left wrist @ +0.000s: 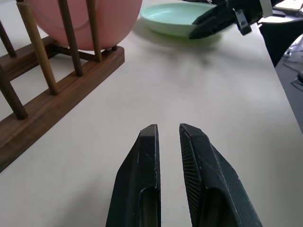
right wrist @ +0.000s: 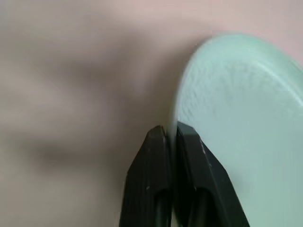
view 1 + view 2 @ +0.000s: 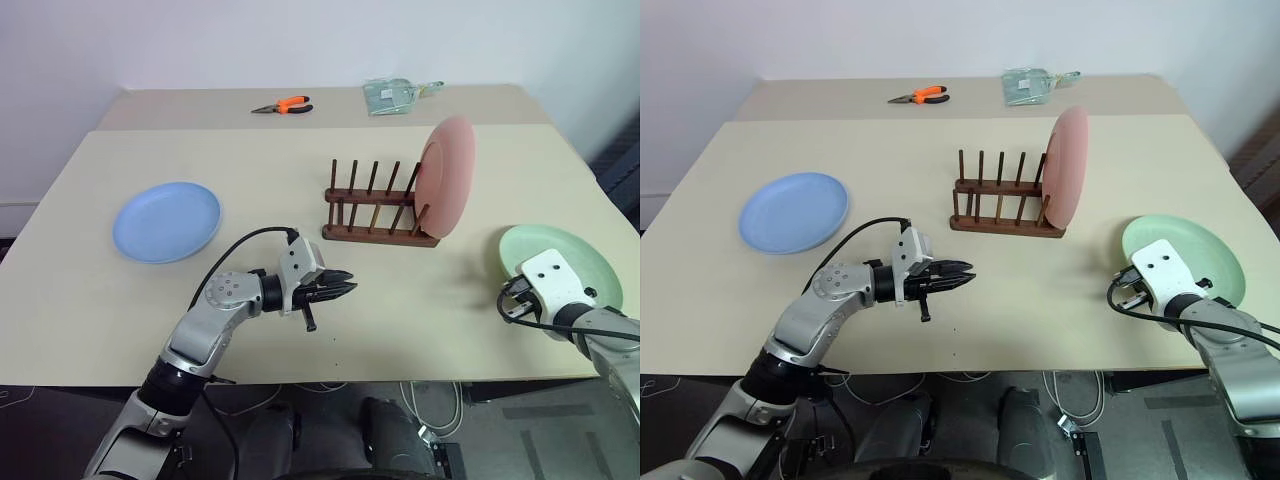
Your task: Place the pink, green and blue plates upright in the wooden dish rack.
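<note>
Plates lie spread over the beige worktop (image 3: 90, 330), which is the largest thing in sight. At its middle stands the wooden dish rack (image 3: 375, 215), with the pink plate (image 3: 446, 175) upright at its right end. The blue plate (image 3: 167, 221) lies flat well off to the left, apart from both claws. The green plate (image 3: 575, 256) lies flat near the right front edge, and the right claw (image 2: 171, 135) is pinched on its near left rim, fingers pressed together with the rim between them. The left claw (image 3: 343, 289) hovers over bare worktop in front of the rack, pointing right, its fingers (image 1: 147, 161) nearly together and holding nothing. Orange-handled pliers (image 3: 283, 105) and a clear dustpan (image 3: 393, 95) rest at the far edge.
</note>
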### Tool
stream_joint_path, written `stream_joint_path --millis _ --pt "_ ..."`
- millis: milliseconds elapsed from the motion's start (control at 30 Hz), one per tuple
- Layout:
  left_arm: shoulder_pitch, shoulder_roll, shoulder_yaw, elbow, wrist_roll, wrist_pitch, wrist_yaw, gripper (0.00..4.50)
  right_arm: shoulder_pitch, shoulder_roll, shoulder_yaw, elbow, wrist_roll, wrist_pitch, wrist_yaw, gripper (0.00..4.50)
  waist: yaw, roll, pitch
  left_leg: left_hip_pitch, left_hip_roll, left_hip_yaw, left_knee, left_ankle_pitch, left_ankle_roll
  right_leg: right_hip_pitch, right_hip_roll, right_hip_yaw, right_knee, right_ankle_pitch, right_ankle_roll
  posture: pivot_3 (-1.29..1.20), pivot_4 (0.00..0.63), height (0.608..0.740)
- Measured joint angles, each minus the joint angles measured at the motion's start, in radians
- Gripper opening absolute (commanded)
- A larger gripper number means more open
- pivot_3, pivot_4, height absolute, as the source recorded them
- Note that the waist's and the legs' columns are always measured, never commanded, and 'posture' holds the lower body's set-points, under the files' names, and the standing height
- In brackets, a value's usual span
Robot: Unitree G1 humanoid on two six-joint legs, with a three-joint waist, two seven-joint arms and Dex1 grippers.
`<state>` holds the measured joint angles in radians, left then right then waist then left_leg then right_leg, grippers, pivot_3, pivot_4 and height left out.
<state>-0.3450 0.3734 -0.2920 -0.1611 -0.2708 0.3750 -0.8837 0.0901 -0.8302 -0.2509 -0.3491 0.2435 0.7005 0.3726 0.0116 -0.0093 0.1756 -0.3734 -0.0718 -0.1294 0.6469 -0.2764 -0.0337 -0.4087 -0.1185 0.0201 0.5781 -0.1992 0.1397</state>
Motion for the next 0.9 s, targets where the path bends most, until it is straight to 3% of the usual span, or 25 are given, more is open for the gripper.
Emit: stream_joint_path --millis 100,200,300,433,567,733,900 --pt "0.007 0.011 0.007 -0.003 0.000 -0.001 0.003 0.67 -0.143 0.093 -0.112 0.014 0.095 0.005 -0.015 0.05 -0.004 0.001 0.001 0.000 0.000 0.001 0.000 0.000 0.000 0.000 0.000 0.001 0.000 0.000 0.000 0.00 0.150 0.740" --pt "0.019 0.016 0.027 -0.004 -0.003 -0.003 0.010 0.67 -0.464 0.163 -0.310 0.004 0.375 0.050 -0.057 0.05 -0.007 0.007 0.004 0.000 0.000 0.000 0.000 0.000 0.000 -0.001 0.000 0.000 0.001 0.001 -0.001 0.00 0.150 0.740" --pt "0.020 0.023 0.061 0.001 -0.004 -0.010 0.017 0.67 -0.646 0.182 -0.406 -0.053 0.615 0.092 -0.104 0.05 0.004 0.002 0.002 0.000 0.001 -0.008 -0.003 0.000 0.000 0.000 0.002 -0.007 0.001 0.003 -0.001 0.00 0.150 0.740" --pt "0.017 0.021 0.126 0.042 -0.004 -0.036 0.048 0.67 -0.796 0.271 -0.345 -0.062 0.948 0.157 -0.208 0.05 -0.002 0.002 0.002 -0.001 0.000 -0.007 -0.002 0.000 0.000 -0.001 0.000 -0.003 0.000 0.003 -0.004 0.00 0.150 0.740" --pt "0.027 0.046 0.171 0.063 -0.005 -0.068 0.050 0.67 -0.869 0.395 -0.198 -0.078 1.141 0.164 -0.340 0.05 -0.008 0.003 0.002 0.000 0.000 -0.007 -0.003 0.000 0.000 -0.001 0.001 -0.003 0.001 0.003 -0.004 0.00 0.150 0.740" --pt "0.061 0.077 0.213 0.063 -0.026 -0.076 0.036 0.67 -0.841 0.470 -0.087 -0.016 1.157 0.160 -0.488 0.05 0.001 0.003 0.002 -0.001 -0.001 -0.006 -0.002 0.000 0.000 -0.002 0.000 -0.003 0.001 0.003 -0.004 0.00 0.150 0.740" --pt "0.079 0.078 0.229 0.051 -0.038 -0.075 0.037 0.67 -0.794 0.484 -0.065 0.052 1.147 0.157 -0.546 0.05 -0.003 0.003 0.002 -0.001 -0.001 -0.005 -0.003 0.000 0.000 -0.003 0.001 -0.003 0.002 0.003 -0.004 0.00 0.150 0.740"
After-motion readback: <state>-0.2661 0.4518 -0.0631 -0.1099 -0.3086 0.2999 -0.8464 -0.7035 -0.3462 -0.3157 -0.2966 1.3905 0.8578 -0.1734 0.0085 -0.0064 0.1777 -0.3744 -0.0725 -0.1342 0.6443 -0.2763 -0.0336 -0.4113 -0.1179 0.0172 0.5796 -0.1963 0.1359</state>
